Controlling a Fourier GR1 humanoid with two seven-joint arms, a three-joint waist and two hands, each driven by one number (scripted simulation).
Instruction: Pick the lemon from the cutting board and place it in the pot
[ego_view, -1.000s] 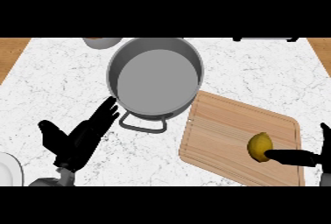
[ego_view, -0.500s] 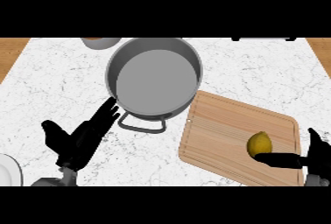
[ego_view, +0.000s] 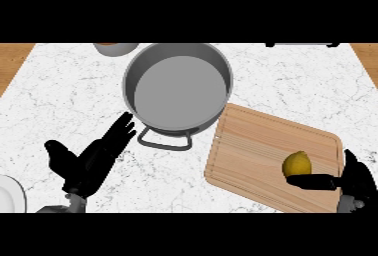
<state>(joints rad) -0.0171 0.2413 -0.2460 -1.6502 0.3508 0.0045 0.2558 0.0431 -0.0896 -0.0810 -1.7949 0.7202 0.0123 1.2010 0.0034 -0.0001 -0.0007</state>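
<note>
My right hand (ego_view: 353, 176) crept in lower right, open fingers now touching yellow lemon (ego_view: 296, 163); grasp imminent.

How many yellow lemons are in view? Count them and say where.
1. The yellow lemon lies on the wooden cutting board, beside the right hand. None shows in the grey metal pot.

Right hand (ego_view: 356, 177) beside lemon (ego_view: 297, 163)

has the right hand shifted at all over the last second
Yes, slightly. The right hand has slid away from the view's right edge; its finger still reaches the lemon, which sits unmoved on the cutting board.
</note>
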